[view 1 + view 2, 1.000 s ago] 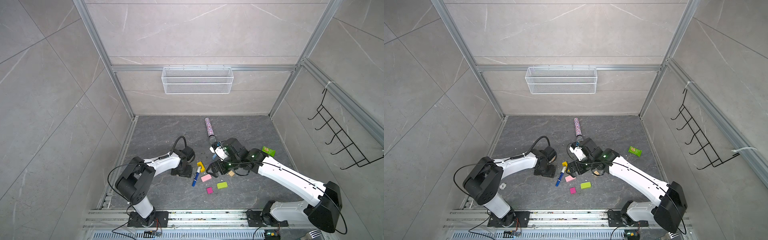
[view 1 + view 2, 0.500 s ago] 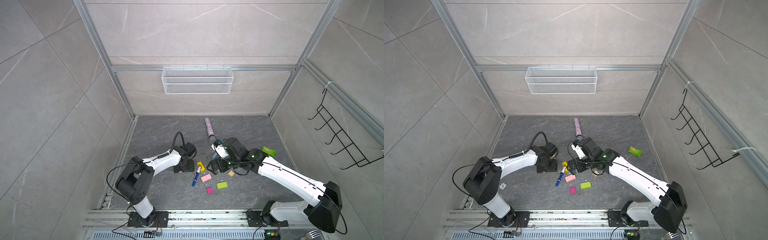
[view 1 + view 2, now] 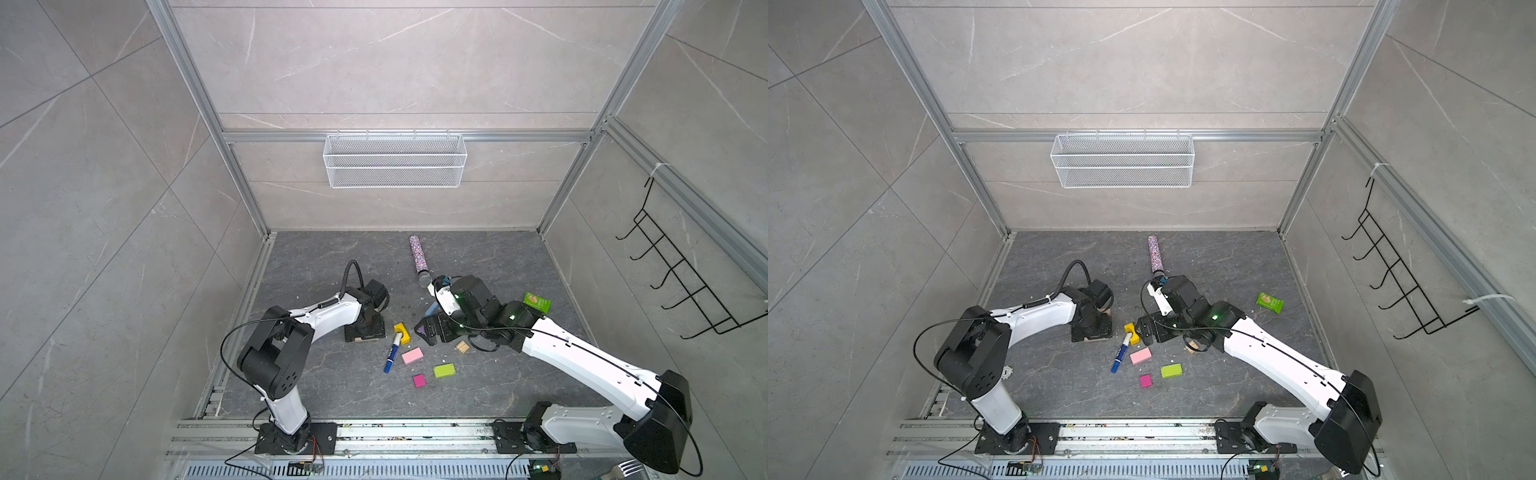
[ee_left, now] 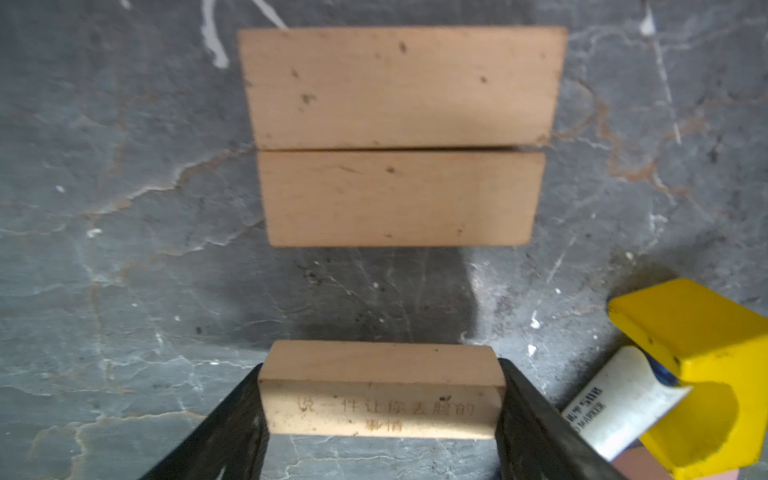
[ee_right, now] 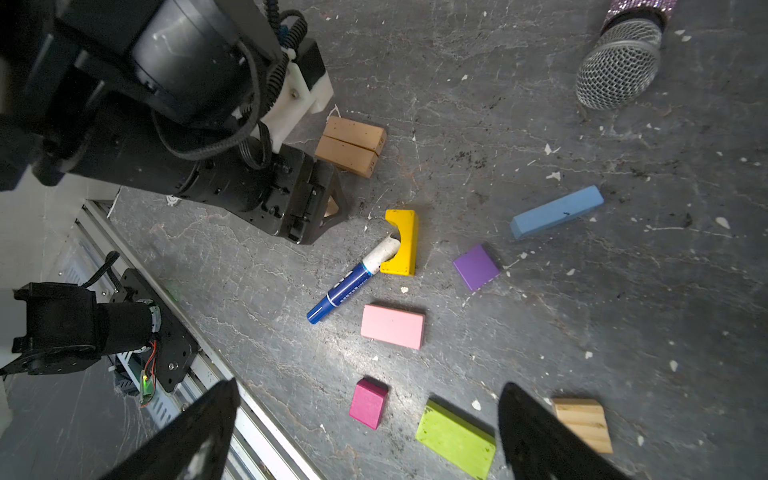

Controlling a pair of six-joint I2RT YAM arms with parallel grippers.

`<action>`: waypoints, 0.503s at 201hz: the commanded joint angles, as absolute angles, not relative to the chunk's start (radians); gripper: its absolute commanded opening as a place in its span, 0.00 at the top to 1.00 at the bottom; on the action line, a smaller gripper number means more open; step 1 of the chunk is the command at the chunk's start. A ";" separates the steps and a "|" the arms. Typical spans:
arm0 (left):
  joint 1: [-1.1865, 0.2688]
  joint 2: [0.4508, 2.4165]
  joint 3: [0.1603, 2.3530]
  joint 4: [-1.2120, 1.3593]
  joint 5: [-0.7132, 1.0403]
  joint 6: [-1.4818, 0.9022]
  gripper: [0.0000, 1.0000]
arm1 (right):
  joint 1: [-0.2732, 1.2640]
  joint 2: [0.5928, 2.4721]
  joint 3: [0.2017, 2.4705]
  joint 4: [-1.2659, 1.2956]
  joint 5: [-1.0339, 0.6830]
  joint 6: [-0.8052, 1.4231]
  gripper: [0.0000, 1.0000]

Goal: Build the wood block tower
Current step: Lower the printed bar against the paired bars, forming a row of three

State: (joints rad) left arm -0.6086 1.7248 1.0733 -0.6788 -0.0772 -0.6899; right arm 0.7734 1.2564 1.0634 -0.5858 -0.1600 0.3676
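On the left of both top views, left pincer [image 4: 380, 397] low over the dark stone surface [image 3: 332, 257], clamped end to end on a tan bar [image 4: 380, 361], printed face toward the wrist camera. Whether resting on the surface or just clear of it: impossible to tell. Just beyond, parallel to the held one and apart from it, two tan bars [image 4: 401, 124] flat on the surface, long sides touching.

Next to the right, a yellow arch [image 3: 401, 332] lying on the surface, with the white end of a blue marker [image 3: 390, 355] tucked into its hollow. Beside the marker, a pink block [image 3: 412, 356] lying flat. Nearer the front rail, a magenta block [image 3: 419, 380], then a lime-green block [image 3: 444, 370], each apart from the rest.

Above the middle of the scatter, right pincer [image 5: 368, 392] spread wide, holding nothing, clear of the surface. In its wrist view, magenta and lime-green pieces framed between the fingers. Also in that view, a purple block [image 5: 476, 266] and a light-blue bar [image 5: 557, 212], both flat and separate. Just right of the pincer in a top view, a tan cube [image 3: 462, 347].

Toward the back wall, a glittery microphone [image 3: 417, 257], mesh head pointing at the right arm. Farther right, a green packet [image 3: 537, 302] near the side wall. All loose blocks in a single layer on the surface.
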 commanded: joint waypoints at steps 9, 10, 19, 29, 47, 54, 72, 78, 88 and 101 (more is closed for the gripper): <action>-0.597 1.749 1.107 -0.693 -0.086 -0.660 0.34 | 0.770 1.242 1.051 -0.577 -0.147 0.382 0.01; -0.598 1.750 1.108 -0.693 -0.086 -0.660 0.34 | 0.770 1.242 1.052 -0.577 -0.147 0.382 0.01; -0.598 1.757 1.116 -0.693 -0.086 -0.658 0.34 | 0.769 1.244 1.052 -0.577 -0.147 0.382 0.01; -0.598 1.765 1.122 -0.693 -0.086 -0.657 0.34 | 0.770 1.246 1.054 -0.576 -0.147 0.383 0.01; -0.597 1.775 1.132 -0.696 -0.094 -0.657 0.34 | 0.770 1.247 1.054 -0.576 -0.148 0.385 0.01; -0.597 1.780 1.135 -0.695 -0.096 -0.655 0.34 | 0.770 1.247 1.055 -0.575 -0.148 0.385 0.01; -0.597 1.787 1.141 -0.698 -0.104 -0.655 0.34 | 0.771 1.249 1.056 -0.576 -0.147 0.385 0.01; -0.597 1.788 1.142 -0.697 -0.106 -0.655 0.34 | 0.770 1.249 1.057 -0.575 -0.147 0.385 0.01; -0.597 1.793 1.146 -0.698 -0.111 -0.655 0.34 | 0.771 1.249 1.057 -0.577 -0.147 0.385 0.01; -0.597 1.798 1.151 -0.698 -0.111 -0.655 0.34 | 0.770 1.249 1.058 -0.576 -0.147 0.385 0.01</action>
